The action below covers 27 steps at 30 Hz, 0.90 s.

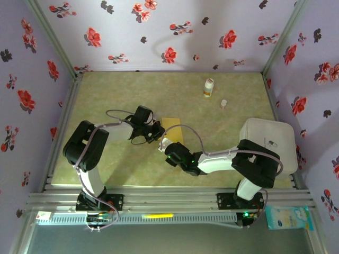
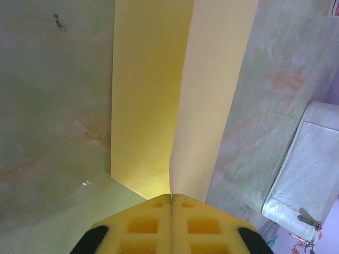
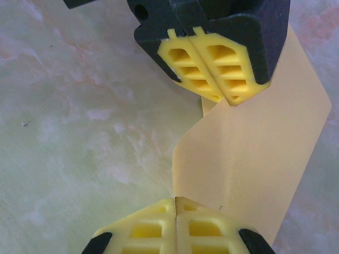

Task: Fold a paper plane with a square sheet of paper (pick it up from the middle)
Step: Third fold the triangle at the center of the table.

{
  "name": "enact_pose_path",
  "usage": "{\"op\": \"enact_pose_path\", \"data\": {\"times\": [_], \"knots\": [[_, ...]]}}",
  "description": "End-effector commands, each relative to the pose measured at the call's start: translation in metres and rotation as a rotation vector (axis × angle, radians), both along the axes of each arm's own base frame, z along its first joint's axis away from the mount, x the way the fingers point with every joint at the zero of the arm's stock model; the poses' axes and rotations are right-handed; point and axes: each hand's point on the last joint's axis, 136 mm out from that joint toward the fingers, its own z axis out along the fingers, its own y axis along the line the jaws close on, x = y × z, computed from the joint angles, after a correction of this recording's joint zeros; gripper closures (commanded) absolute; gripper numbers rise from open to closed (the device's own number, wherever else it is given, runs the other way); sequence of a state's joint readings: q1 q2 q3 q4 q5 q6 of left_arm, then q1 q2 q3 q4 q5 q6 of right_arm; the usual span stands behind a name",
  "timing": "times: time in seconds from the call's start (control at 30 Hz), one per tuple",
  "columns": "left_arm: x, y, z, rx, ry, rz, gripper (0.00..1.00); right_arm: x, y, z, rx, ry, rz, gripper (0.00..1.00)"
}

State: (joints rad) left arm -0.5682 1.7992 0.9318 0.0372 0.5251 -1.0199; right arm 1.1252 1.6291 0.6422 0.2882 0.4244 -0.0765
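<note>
The square sheet of paper (image 1: 172, 127) is mustard-yellow and lies mid-table, folded over with one flap standing up. My left gripper (image 2: 171, 197) is shut on the near edge of the paper (image 2: 153, 95), which rises from between its yellow pads. My right gripper (image 3: 175, 200) is shut on another edge of the same paper (image 3: 249, 159). In the right wrist view the left gripper (image 3: 225, 99) pinches the paper's far edge, facing mine. From above, both grippers, left (image 1: 158, 132) and right (image 1: 165, 144), meet at the sheet's left side.
A small white-and-orange bottle (image 1: 208, 87) stands at the back, with a small white cap (image 1: 223, 103) near it. A white zipped bag (image 1: 267, 138) sits at the right by the right arm. Floral walls enclose the table.
</note>
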Motion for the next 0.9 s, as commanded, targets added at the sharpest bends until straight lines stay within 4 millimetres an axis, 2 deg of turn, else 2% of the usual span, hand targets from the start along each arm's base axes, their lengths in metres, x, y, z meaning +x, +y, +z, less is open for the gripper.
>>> {"op": "enact_pose_path", "data": {"times": [0.0,0.17,0.33,0.47,0.53,0.67,0.87], "knots": [[-0.001,0.006,0.004,0.005,0.0,0.008,0.91,0.002,-0.001,0.006,0.038,-0.013,-0.035,1.0],[0.003,0.024,0.015,0.075,-0.036,0.022,0.72,-0.002,0.001,0.007,0.092,0.052,-0.029,1.0],[0.015,0.044,0.038,0.137,-0.089,0.019,0.65,-0.008,0.008,0.011,0.261,0.245,-0.021,1.0],[0.028,0.051,0.055,0.141,-0.136,0.026,0.64,-0.013,0.019,0.023,0.412,0.389,0.017,1.0],[0.037,0.046,0.064,0.112,-0.157,0.012,0.65,-0.015,0.023,0.029,0.464,0.455,0.027,1.0],[0.053,0.023,0.082,0.026,-0.189,-0.065,0.7,-0.017,0.032,0.035,0.542,0.563,0.051,1.0],[0.07,-0.01,0.079,-0.073,-0.166,-0.152,0.83,-0.012,0.034,0.037,0.631,0.653,0.039,1.0]]}}
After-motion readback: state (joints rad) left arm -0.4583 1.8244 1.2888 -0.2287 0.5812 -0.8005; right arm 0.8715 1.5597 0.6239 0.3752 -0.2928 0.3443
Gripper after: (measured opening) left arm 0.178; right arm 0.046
